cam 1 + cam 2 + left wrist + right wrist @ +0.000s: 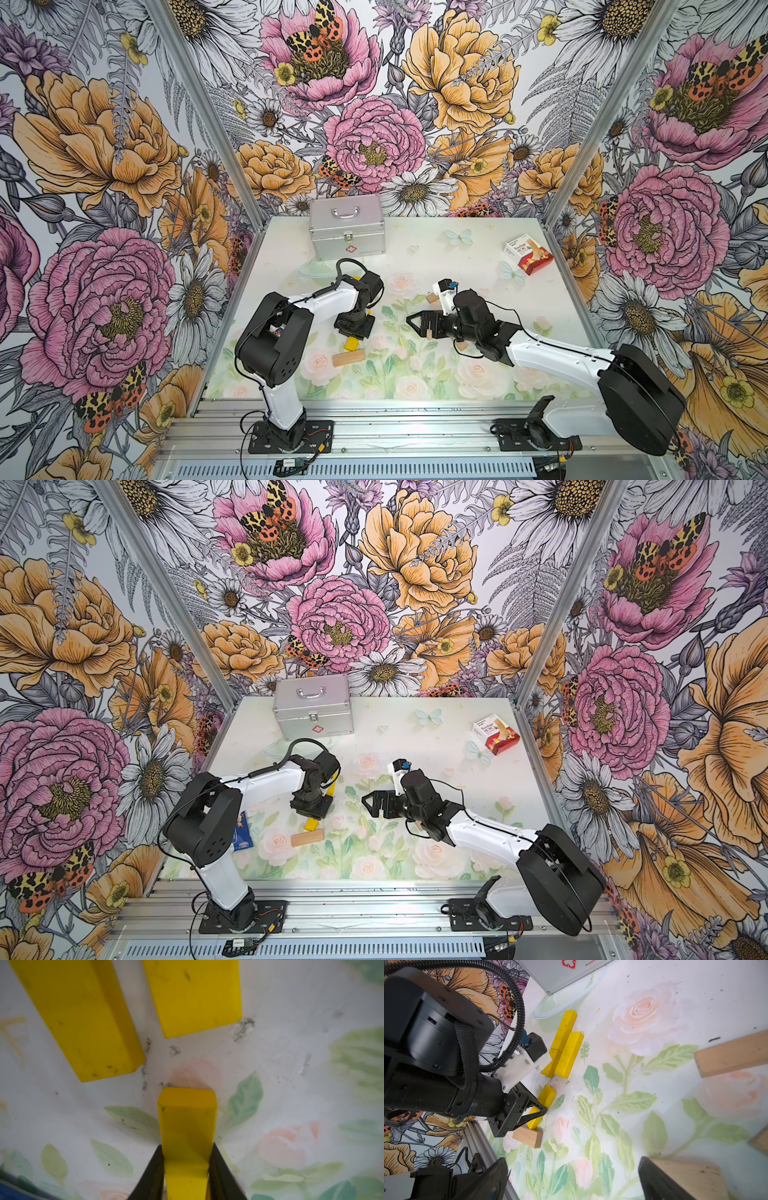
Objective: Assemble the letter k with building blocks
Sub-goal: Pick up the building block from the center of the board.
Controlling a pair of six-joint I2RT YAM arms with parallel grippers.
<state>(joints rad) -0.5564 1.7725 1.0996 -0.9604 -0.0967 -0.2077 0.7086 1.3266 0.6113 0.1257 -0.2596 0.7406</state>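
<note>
Left hand [187, 1147] is clamped on the long sides of a yellow block [187, 1124]. That block lies on the surface [291, 1064], just short of two other yellow blocks [569, 1053]. Right hand [419, 326] hangs with jaws spread, empty. We judge two risks. A wide swing drives the block's far end into the pair and shifts them. A pale block [527, 1136] at its near end may catch and drag. Its long axis points toward that pair.
</note>
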